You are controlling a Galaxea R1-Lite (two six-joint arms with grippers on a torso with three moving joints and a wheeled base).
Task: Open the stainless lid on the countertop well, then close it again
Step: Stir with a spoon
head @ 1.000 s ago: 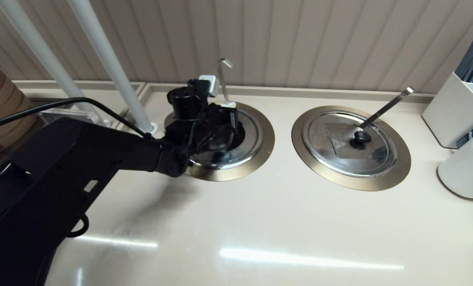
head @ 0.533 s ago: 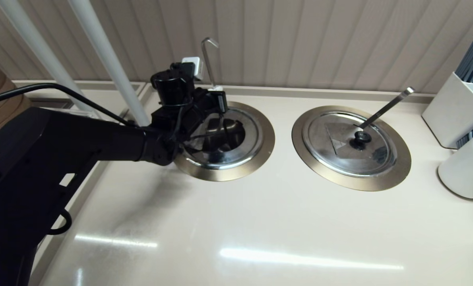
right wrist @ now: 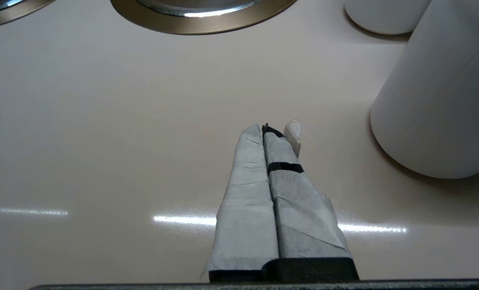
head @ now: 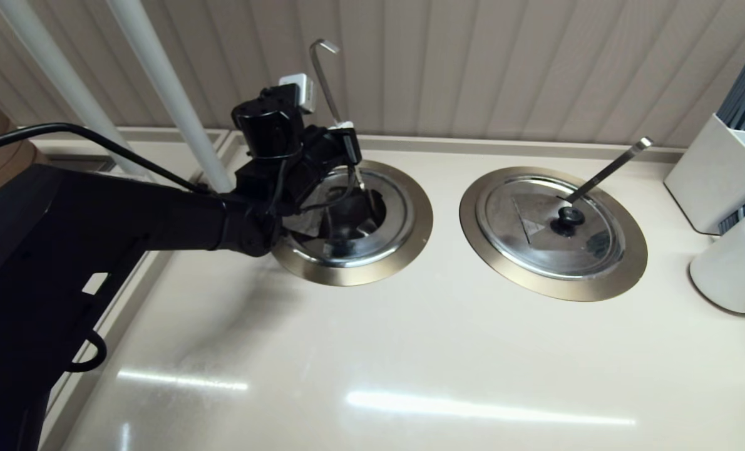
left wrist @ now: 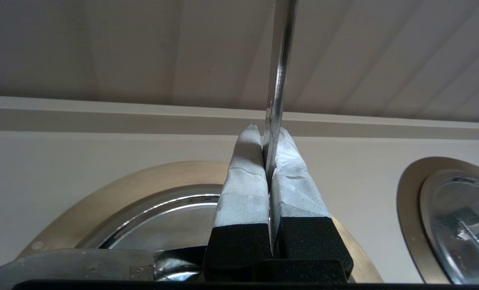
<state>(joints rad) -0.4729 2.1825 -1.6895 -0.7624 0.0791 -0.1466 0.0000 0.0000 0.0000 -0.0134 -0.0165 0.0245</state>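
The countertop well (head: 372,272) is the left one, with a wide bronze ring (left wrist: 143,177). The stainless lid (head: 391,225) shows as a shiny disc inside it. My left gripper hides the lid's knob and sticker, and I cannot tell whether the lid is lifted. My left gripper (head: 346,139) hangs over the well's back edge, shut on the thin ladle handle (head: 322,75). That handle (left wrist: 279,60) runs up between the taped pads (left wrist: 243,181) to its hooked tip. My right gripper (right wrist: 269,129) is shut on nothing, low over bare countertop, and is out of the head view.
The twin lid (head: 535,238) with a black knob (head: 570,219) and a flat-ended ladle handle (head: 610,166) sits in the right well. White cups (head: 732,269) and a white holder (head: 717,169) stand far right. A white cup (right wrist: 436,100) is close to my right gripper. White poles (head: 172,106) rise behind my left arm.
My left gripper has risen and drawn back to the left, still shut on the ladle handle. The hooked tip now stands higher against the wall.
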